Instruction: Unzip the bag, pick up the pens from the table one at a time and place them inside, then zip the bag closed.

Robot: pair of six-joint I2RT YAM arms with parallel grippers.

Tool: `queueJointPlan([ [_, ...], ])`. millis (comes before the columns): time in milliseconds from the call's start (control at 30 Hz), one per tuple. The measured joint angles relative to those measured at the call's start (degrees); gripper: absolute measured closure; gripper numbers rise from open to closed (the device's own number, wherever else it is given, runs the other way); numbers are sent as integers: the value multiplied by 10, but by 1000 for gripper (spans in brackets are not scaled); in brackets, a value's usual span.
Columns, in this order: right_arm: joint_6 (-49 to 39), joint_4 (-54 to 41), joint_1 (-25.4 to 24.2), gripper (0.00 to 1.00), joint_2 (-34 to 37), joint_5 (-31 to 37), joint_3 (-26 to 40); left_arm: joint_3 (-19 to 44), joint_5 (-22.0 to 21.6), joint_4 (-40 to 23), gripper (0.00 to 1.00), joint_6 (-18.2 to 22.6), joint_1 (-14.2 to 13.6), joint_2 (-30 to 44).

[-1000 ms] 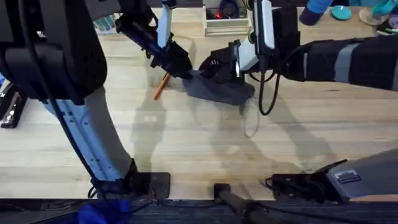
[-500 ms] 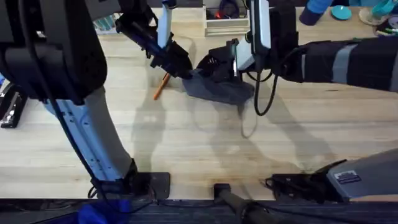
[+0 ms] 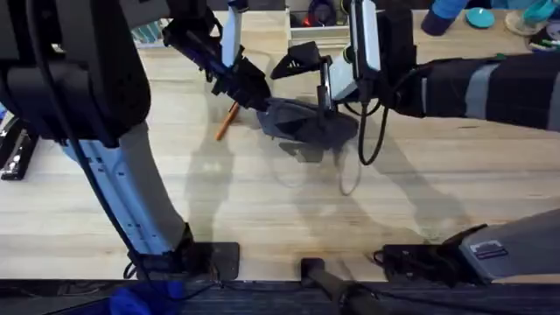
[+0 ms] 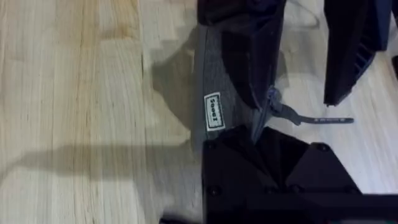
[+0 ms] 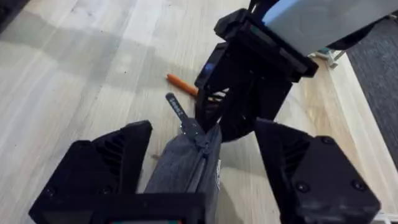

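The left gripper point(image 3: 255, 94) is clamped on the left end of the bag point(image 3: 302, 122), which sits on the far middle of the table point(image 3: 262, 201). The right gripper point(image 3: 302, 66) hovers just over the bag with fingers spread. One orange pen point(image 3: 227, 120) lies left of the bag.

Left tool point(image 3: 255, 98) grips the bag point(image 3: 306, 124) beside one pen point(image 3: 227, 121).
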Motion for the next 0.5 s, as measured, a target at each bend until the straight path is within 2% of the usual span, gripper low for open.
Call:
queueJointPlan([
  [167, 0, -2, 0, 4, 0, 0, 0, 0, 0, 0, 953, 0, 0, 0],
  [200, 0, -2, 0, 4, 0, 0, 0, 0, 0, 0, 896, 0, 0, 0],
  [233, 0, -2, 0, 4, 0, 0, 0, 0, 0, 0, 831, 0, 0, 0],
  [333, 0, -2, 0, 4, 0, 0, 0, 0, 0, 2, 551, 0, 0, 0],
  [433, 0, -2, 0, 4, 0, 0, 0, 0, 0, 2, 85, 0, 0, 0],
  [500, 0, -2, 0, 4, 0, 0, 0, 0, 0, 2, 12, 0, 0, 0],
])
